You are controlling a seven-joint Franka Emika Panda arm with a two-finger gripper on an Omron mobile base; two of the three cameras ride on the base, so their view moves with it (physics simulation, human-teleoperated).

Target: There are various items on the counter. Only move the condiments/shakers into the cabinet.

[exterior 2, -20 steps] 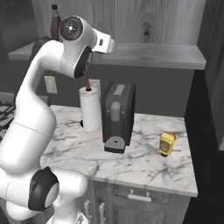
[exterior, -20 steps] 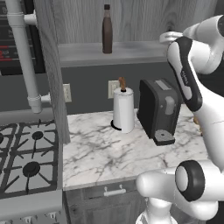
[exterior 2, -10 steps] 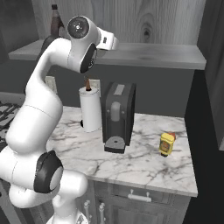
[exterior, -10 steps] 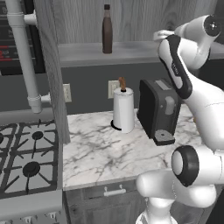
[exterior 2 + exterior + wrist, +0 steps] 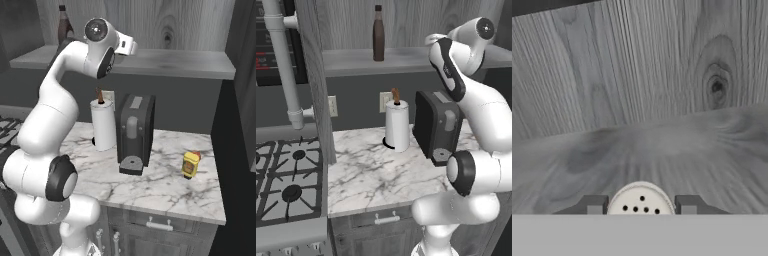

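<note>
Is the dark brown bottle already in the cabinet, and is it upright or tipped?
In and upright: the dark brown bottle stands cap-up on the cabinet shelf, above the counter.

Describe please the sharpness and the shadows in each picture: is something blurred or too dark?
Hand view: the cabinet wood grain is sharp at the back, the shelf board looks smeared; a soft shadow lies left of the shaker. Left base view: even light, faint shadow under the paper-towel roll. Right base view: the right edge is dark; the yellow squeeze bottle stays clear.
</note>
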